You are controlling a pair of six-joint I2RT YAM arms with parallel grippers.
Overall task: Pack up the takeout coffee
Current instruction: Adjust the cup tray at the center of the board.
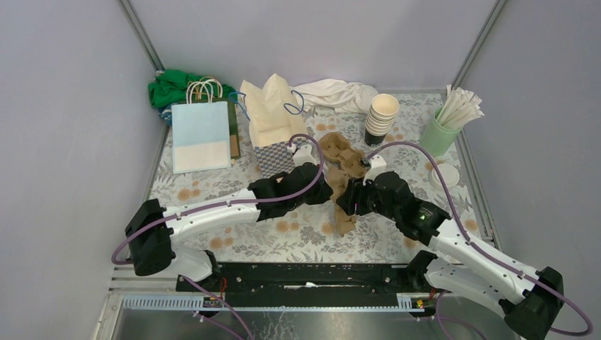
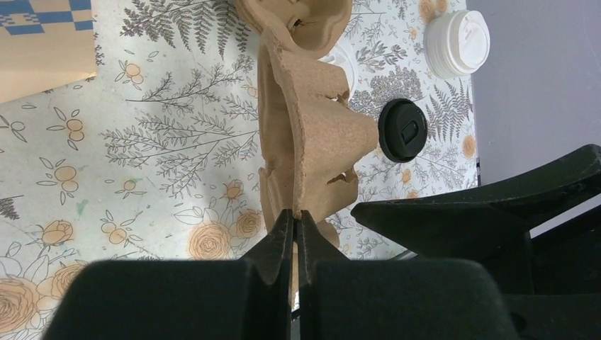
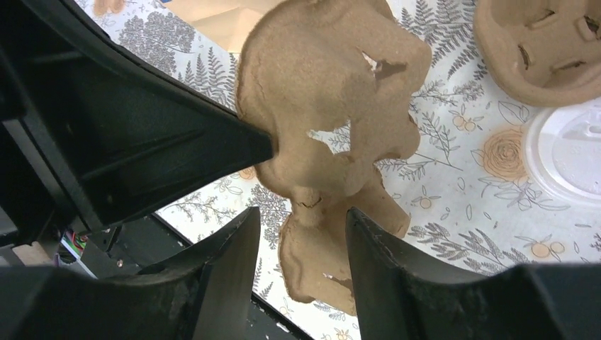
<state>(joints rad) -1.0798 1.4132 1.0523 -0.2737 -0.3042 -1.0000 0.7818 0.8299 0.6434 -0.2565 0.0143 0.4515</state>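
The left jaws are closed flat on the thin edge of a brown moulded-pulp cup carrier [image 2: 312, 134], with one black fingertip [image 2: 278, 237] on either side of it. The carrier stands on edge, lifted above the surface. The right jaws are parted and straddle a lower lobe of the same carrier. In the right wrist view the pulp sits between the two fingers [image 3: 227, 262], but whether the pads touch it cannot be told. Seen from above, both arms meet at the middle of the surface, with the carrier hanging tilted between them.

Just behind it, a second brown pulp carrier [image 1: 339, 150] lies flat on the floral-printed surface [image 1: 212, 188]. Close to that one rests a translucent round lid [image 3: 574, 152]. A black round lid [image 2: 402, 129] lies farther right, and a small stack of white plastic lids [image 1: 444, 176] sits near the right edge.

The takeout coffee is a nested stack of paper cups [image 1: 381, 117], cream inside and dark at the base. It stands upright at the back right, apart from both jaws and outside either carrier. To its right stands a mint-green tumbler [image 1: 436, 136] of white wrapped straws [image 1: 462, 106].

At the back left stand a pale-blue and white paper bag [image 1: 201, 134] and a blue-checked bag [image 1: 278, 157] with its cream inside showing [image 1: 269, 106]. A green cloth [image 1: 169, 86] and a white cloth [image 1: 336, 92] lie behind them.
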